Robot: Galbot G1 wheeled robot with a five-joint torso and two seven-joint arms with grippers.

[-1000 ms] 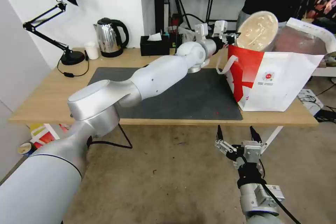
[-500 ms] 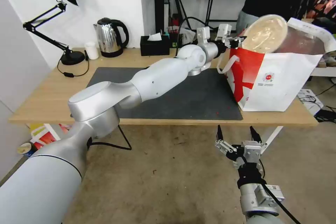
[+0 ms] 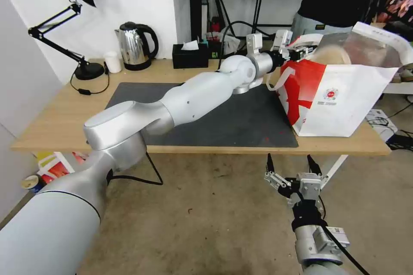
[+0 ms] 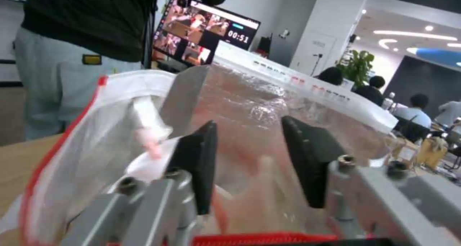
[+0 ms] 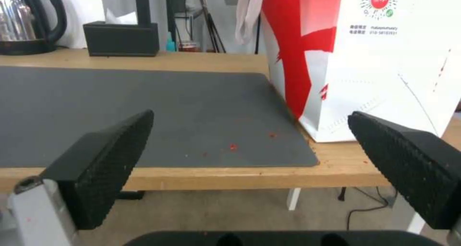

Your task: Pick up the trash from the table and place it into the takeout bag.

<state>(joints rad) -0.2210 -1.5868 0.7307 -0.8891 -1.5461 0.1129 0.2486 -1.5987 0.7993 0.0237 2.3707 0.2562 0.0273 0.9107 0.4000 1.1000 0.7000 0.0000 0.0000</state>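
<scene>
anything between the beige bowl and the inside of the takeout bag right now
Nothing visible. The beige paper bowl is already dropping through the open mouth of the takeout bag, past the foil lining. The left gripper, open, hangs over the bag's rim beside it.

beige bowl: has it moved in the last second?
Yes. The beige paper bowl has dropped from above the rim of the takeout bag down into its mouth, released by the open left gripper at the rim.
</scene>
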